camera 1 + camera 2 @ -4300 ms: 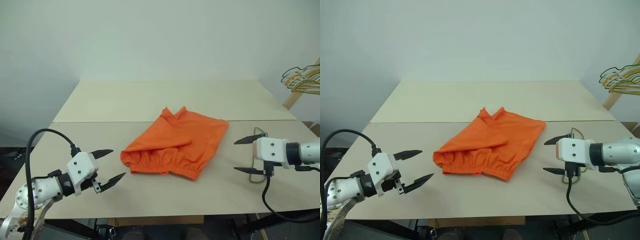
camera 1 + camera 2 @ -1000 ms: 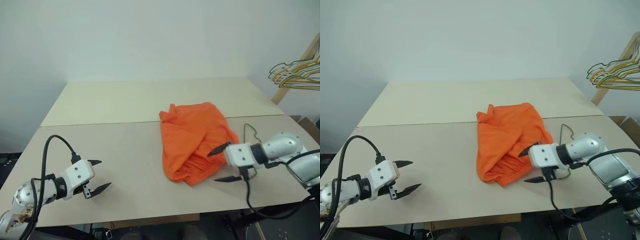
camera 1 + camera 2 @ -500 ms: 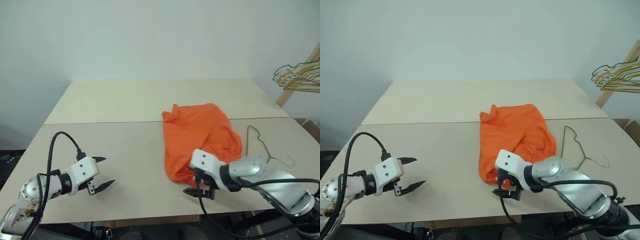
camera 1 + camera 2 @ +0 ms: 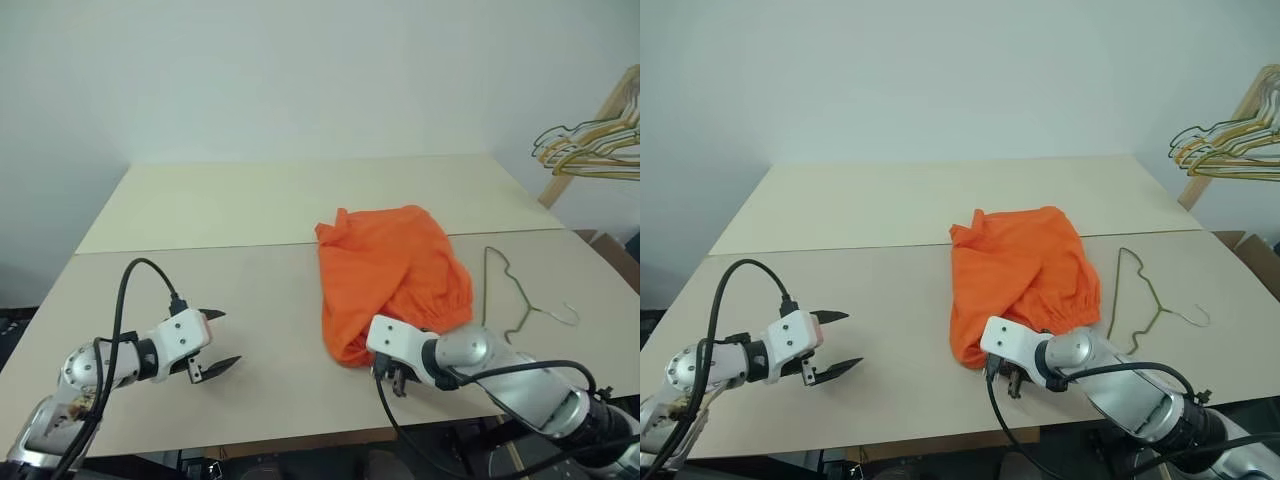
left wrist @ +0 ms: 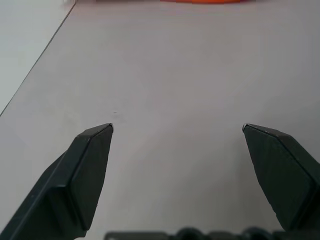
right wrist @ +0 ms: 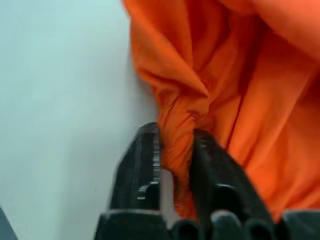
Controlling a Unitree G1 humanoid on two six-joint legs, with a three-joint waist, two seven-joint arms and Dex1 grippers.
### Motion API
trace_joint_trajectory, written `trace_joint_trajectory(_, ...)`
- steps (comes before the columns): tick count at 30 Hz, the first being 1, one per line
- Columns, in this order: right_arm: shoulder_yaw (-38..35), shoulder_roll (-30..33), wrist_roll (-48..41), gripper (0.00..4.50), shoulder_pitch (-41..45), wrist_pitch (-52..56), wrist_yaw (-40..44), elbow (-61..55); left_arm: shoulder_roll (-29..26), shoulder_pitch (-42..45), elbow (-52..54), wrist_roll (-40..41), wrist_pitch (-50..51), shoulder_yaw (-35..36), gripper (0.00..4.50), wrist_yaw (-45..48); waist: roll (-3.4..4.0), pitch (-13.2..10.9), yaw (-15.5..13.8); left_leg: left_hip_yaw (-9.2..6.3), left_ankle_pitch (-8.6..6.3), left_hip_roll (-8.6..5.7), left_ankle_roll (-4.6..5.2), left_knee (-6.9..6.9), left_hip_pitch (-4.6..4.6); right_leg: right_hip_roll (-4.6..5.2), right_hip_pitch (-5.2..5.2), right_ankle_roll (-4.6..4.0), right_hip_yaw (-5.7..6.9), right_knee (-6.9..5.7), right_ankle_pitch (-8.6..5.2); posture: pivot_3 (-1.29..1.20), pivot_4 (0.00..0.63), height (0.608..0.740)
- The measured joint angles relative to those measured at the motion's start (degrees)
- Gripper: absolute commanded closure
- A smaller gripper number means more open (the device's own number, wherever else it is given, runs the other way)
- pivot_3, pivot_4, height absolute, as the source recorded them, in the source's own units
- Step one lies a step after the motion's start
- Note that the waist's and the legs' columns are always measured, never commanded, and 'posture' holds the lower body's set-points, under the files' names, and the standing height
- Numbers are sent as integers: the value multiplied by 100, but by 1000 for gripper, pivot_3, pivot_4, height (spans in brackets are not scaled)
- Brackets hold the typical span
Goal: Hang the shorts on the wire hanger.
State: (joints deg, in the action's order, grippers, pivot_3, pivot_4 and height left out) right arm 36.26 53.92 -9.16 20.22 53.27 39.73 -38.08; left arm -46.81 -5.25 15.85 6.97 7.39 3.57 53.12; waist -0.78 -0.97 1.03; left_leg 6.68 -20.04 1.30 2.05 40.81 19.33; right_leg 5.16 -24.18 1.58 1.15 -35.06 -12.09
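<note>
Right gripper (image 6: pixel 176 150): fingers pinched on near edge of floppy bright orange cloth shorts (image 4: pixel 385 270), likely for lifting | Left gripper (image 4: pixel 222 340): fingers apart, free | Thin olive-grey wire hanger (image 4: pixel 512 295): flat on table beside shorts

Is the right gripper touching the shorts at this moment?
Touching. In the right wrist view, the right gripper has both black fingers pressed against a bunched fold of the shorts, with the orange cloth pinched between them.

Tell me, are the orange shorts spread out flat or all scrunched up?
Scrunched up: the shorts lie bunched in folds, and the right gripper pinches one fold.
</note>
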Motion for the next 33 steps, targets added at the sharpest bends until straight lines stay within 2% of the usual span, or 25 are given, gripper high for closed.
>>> trace_joint_trajectory(2,11,243,145,4482,-110,-435,211,-10,3,151,-22,0,-1,-49,0,19,-2,1,1,0,0,-1,0,0,0,0,2,1,-1,0,0,-33,0,740)
trace_joint_trajectory(6,-161,1366,577,4482,-630,-2689,1212,220,14,914,-372,2,-129,-368,0,263,-3,1,-5,-6,1,-13,3,2,-5,5,11,10,-2,3,-5,-42,0,740)
trace_joint_trajectory(9,-353,1727,657,4482,-877,-4152,1857,624,132,1572,-691,21,-239,-604,0,536,-5,3,25,-7,1,-17,5,4,-8,6,17,11,-4,1,-5,-44,0,740)
trace_joint_trajectory(13,-521,1858,703,4482,-996,-5738,2711,1212,463,2680,-1353,170,-501,-974,0,1098,-9,6,60,-7,2,-19,6,8,-8,5,21,13,-5,2,-4,-51,0,740)
trace_joint_trajectory(17,-607,1687,937,4482,-907,-6717,3148,1901,1108,3896,-2504,214,-768,-1394,0,1633,-15,9,140,-8,3,-24,12,20,-6,4,33,19,-5,7,0,-65,0,740)
trace_joint_trajectory(18,-609,1642,969,4482,-874,-6804,3167,1954,1179,4007,-2611,213,-808,-1430,0,1670,-15,9,148,-9,3,-25,14,20,-6,6,33,19,-6,8,0,-65,0,740)
trace_joint_trajectory(23,-795,1044,1492,4482,-723,-7072,2922,2314,2089,5321,-4673,-23,-1067,-1793,0,1950,-25,11,243,-12,-1,-28,23,26,-21,5,68,30,-9,14,-2,-110,0,740)
trace_joint_trajectory(28,-885,939,1606,4482,-777,-7036,2906,2269,2648,6431,-7115,-614,-1582,-2054,0,2130,-28,9,336,-17,-5,-31,31,29,-15,6,70,34,-6,25,0,-124,0,740)
trace_joint_trajectory(33,-992,855,1691,4482,-864,-6928,2932,2144,3150,7226,-8470,-1257,-1706,-2244,0,1679,-31,7,331,-24,-17,-33,51,46,-4,10,69,42,-8,30,4,-139,0,740)
